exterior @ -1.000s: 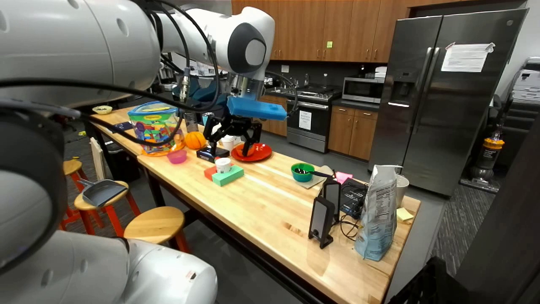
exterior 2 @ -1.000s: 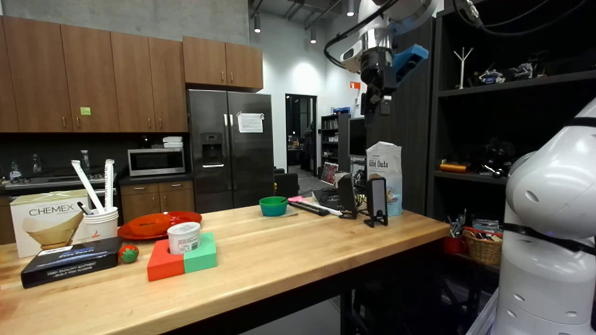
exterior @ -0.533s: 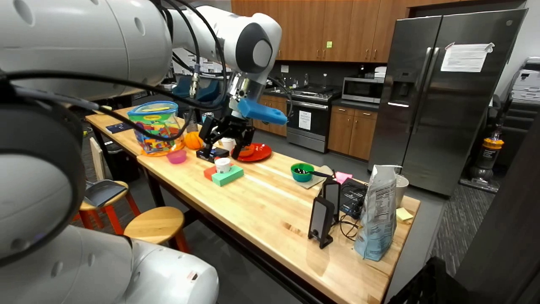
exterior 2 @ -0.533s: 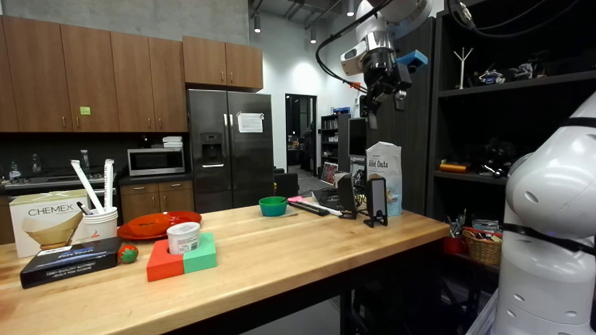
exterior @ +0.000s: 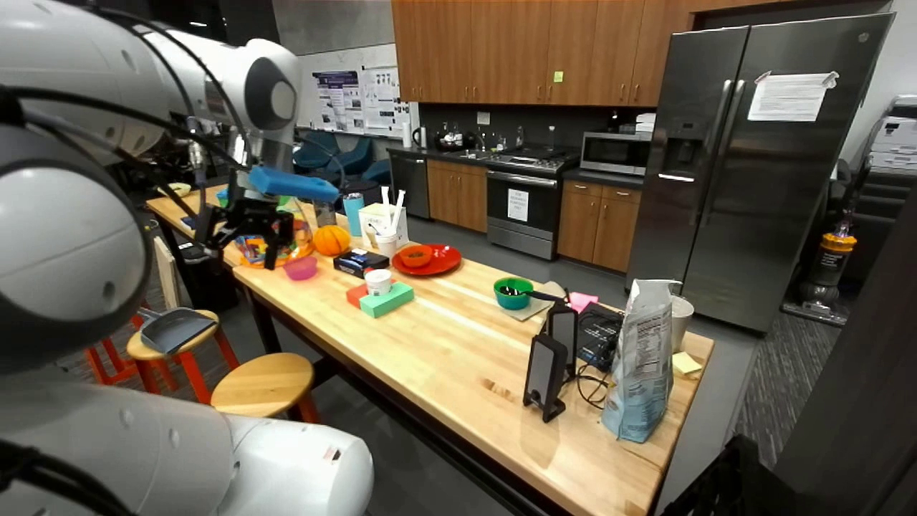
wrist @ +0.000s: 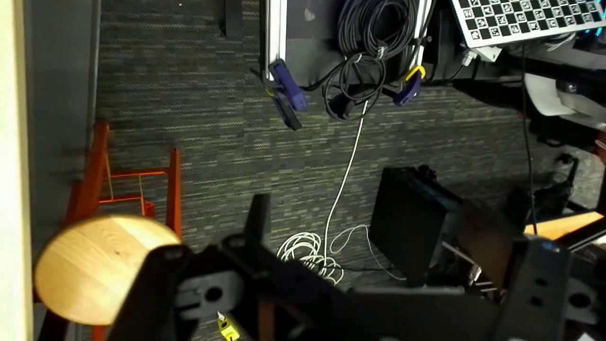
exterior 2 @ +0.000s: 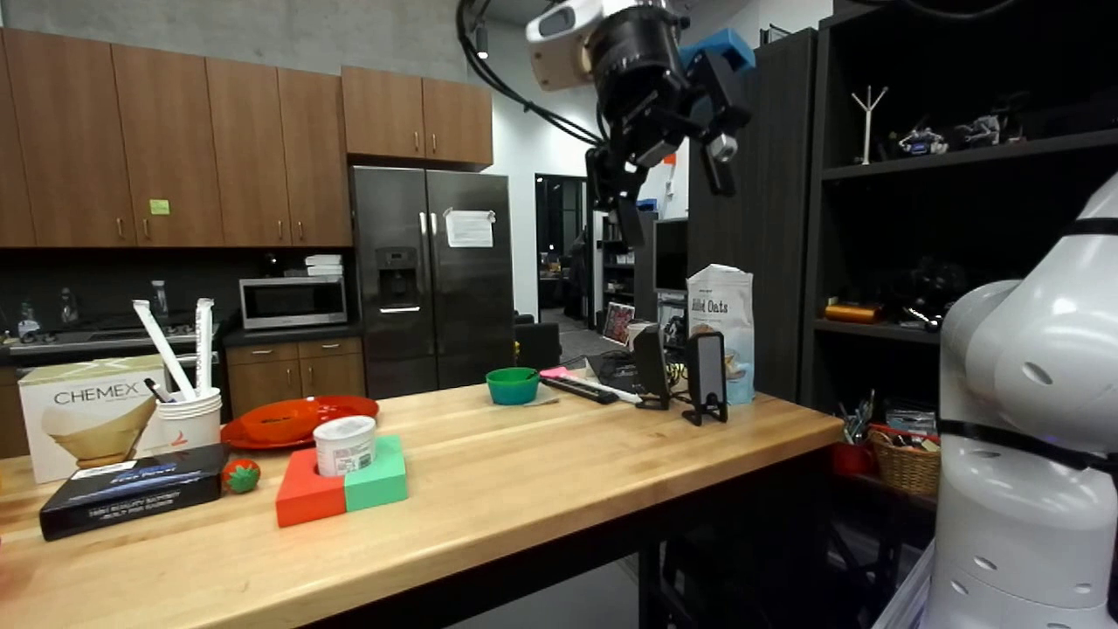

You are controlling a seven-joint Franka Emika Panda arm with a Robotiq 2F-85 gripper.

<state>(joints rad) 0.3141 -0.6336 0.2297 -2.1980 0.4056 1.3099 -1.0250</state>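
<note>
My black gripper (exterior: 242,256) is open and empty in the air, with its two fingers wide apart. It also shows high in an exterior view (exterior 2: 677,208), above and in front of the wooden table (exterior 2: 559,489). A blue block-like part (exterior: 294,184) is fixed above it. In an exterior view it overlaps the clear bag of coloured toys (exterior: 295,240), left of the pink bowl (exterior: 301,267). In the wrist view one dark finger (wrist: 258,215) stands over carpeted floor. The table's pale edge (wrist: 12,170) runs down the left side. The gripper touches nothing I can see.
A red and green block pair (exterior 2: 376,476) bears a white tub (exterior 2: 345,445). Nearby are a black box (exterior 2: 135,489), red plate (exterior: 444,259), orange pumpkin (exterior: 331,240) and green bowl (exterior 2: 513,387). Speakers (exterior: 546,376) and an oats bag (exterior: 640,365) stand farther along. A stool (wrist: 104,267) is below.
The arm and gripper have swung left in both exterior views, and the gripper looks larger and more tilted in one. The Chemex box and straw cup are uncovered. The table objects have not moved.
</note>
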